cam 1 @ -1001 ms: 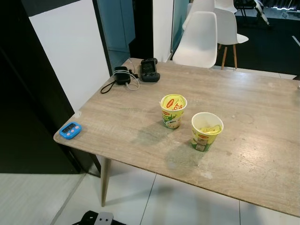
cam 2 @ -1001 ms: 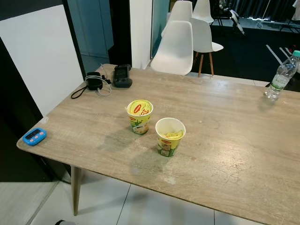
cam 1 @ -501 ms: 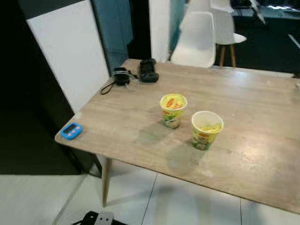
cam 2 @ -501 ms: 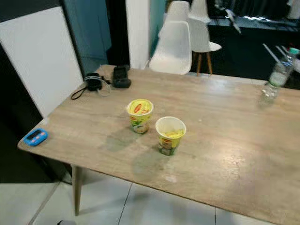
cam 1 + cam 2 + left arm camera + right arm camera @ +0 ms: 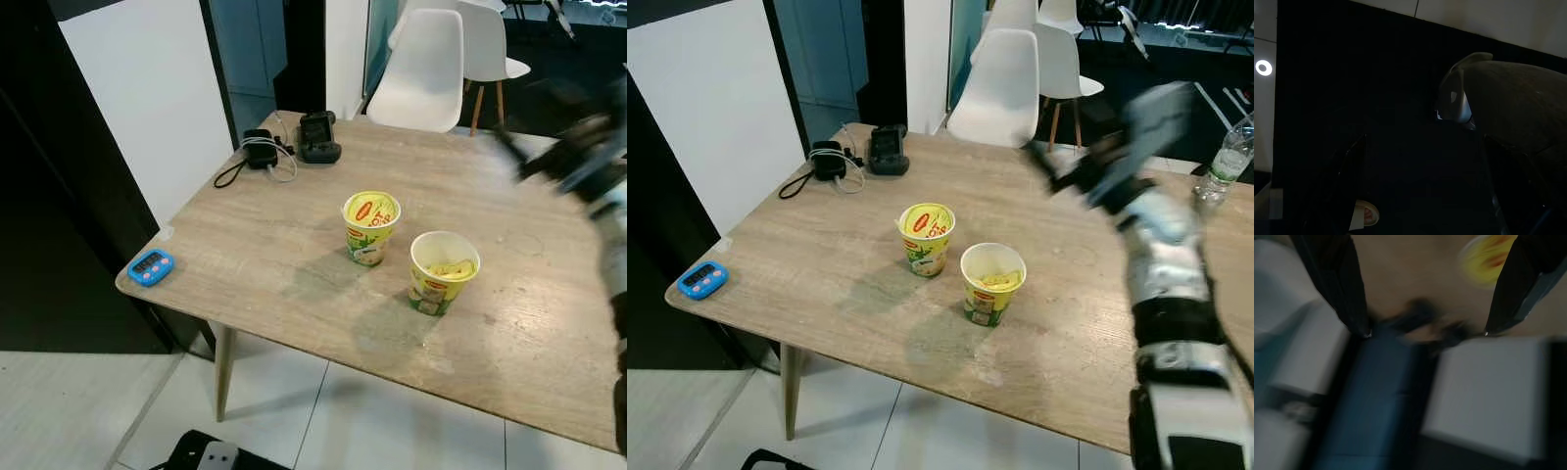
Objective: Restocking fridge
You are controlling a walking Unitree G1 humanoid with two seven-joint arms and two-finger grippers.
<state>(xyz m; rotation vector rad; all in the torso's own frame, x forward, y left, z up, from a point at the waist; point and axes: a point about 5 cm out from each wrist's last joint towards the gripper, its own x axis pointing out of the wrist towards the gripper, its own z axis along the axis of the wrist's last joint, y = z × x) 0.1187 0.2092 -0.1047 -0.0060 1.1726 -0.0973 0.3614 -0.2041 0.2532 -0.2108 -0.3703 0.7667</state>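
Blue timer [image 5: 150,265] at table [image 5: 274,245] corner, white chair [image 5: 423,70] behind

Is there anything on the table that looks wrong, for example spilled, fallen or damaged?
Nothing is spilled or fallen. Both noodle cups stand upright on the table, but they differ: the left cup has its yellow lid on, while the right cup is open at the top. The blue timer lies very near the table's corner.
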